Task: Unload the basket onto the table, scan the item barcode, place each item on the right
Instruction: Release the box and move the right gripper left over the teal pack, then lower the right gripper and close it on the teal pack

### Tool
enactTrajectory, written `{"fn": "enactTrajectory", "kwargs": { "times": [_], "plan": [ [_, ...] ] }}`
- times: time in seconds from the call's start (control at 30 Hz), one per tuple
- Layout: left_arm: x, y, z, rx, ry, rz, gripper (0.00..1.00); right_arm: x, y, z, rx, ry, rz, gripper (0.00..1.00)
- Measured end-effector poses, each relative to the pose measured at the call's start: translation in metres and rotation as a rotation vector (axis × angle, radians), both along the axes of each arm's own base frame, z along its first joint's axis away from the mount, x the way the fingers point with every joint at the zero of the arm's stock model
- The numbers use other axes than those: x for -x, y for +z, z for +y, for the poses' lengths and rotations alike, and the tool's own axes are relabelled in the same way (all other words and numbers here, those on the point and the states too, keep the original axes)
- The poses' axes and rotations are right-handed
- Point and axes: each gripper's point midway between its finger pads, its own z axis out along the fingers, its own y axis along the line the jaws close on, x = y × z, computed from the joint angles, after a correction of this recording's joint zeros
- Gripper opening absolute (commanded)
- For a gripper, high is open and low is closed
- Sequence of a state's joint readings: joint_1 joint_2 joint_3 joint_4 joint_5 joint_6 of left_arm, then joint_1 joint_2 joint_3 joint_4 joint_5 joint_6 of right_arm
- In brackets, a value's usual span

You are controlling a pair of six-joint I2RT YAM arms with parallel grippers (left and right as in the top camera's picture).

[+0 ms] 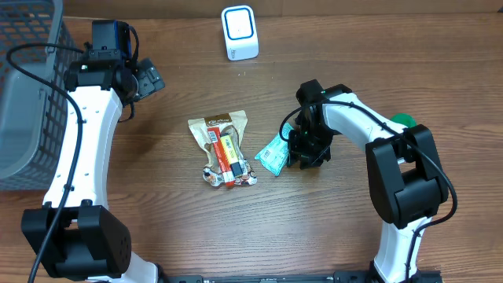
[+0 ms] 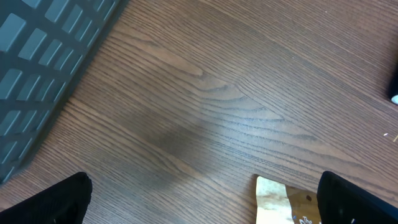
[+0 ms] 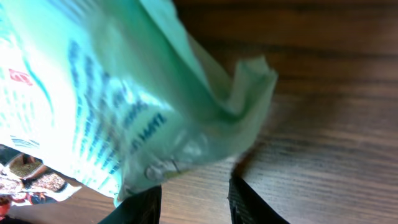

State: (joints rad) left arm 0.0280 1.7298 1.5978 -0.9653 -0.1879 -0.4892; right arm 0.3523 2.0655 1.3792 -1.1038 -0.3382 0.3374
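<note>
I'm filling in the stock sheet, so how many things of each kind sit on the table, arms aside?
Packets: 3 (teal packet, brown pouch, orange-yellow packet)
Scanner: 1
Basket: 1
Green object, partly hidden behind the right arm: 1
Total: 6

We see a mint-green packet (image 1: 272,156) (image 3: 124,93) with blue print, crumpled, one edge raised off the wood, just right of centre in the overhead frame, a white scanner (image 1: 239,32) with a blue-ringed face, top centre, well apart from it
</note>
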Motion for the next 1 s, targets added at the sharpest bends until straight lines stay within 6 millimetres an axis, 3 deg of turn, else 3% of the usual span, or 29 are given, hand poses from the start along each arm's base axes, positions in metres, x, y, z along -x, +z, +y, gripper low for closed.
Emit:
{"fn": "enactTrajectory", "kwargs": {
  "times": [0.2, 0.37, 0.47, 0.63, 0.87, 1.0],
  "plan": [
    [0.0, 0.0, 0.0, 0.0, 0.0, 0.0, 1.0, 0.004, 0.015, -0.002, 0.007, 0.03, 0.029, 0.37],
    [0.0, 0.0, 0.0, 0.0, 0.0, 0.0, 1.0, -0.019, 0.045, 0.002, -0.027, 0.036, -0.083, 0.41],
    [0.0, 0.0, 0.0, 0.0, 0.0, 0.0, 1.0, -0.035, 0.065, -0.001, -0.032, 0.028, -0.178, 0.48],
    [0.0, 0.0, 0.0, 0.0, 0.0, 0.0, 1.0, -0.056, 0.067, -0.006, -0.019, 0.018, -0.272, 0.62],
    [0.0, 0.0, 0.0, 0.0, 0.0, 0.0, 1.0, -0.085, 0.068, -0.007, 0.004, 0.017, -0.397, 0.66],
    [0.0, 0.0, 0.0, 0.0, 0.0, 0.0, 1.0, -0.09, 0.062, -0.009, 0.018, 0.014, -0.425, 0.7]
  ]
}}
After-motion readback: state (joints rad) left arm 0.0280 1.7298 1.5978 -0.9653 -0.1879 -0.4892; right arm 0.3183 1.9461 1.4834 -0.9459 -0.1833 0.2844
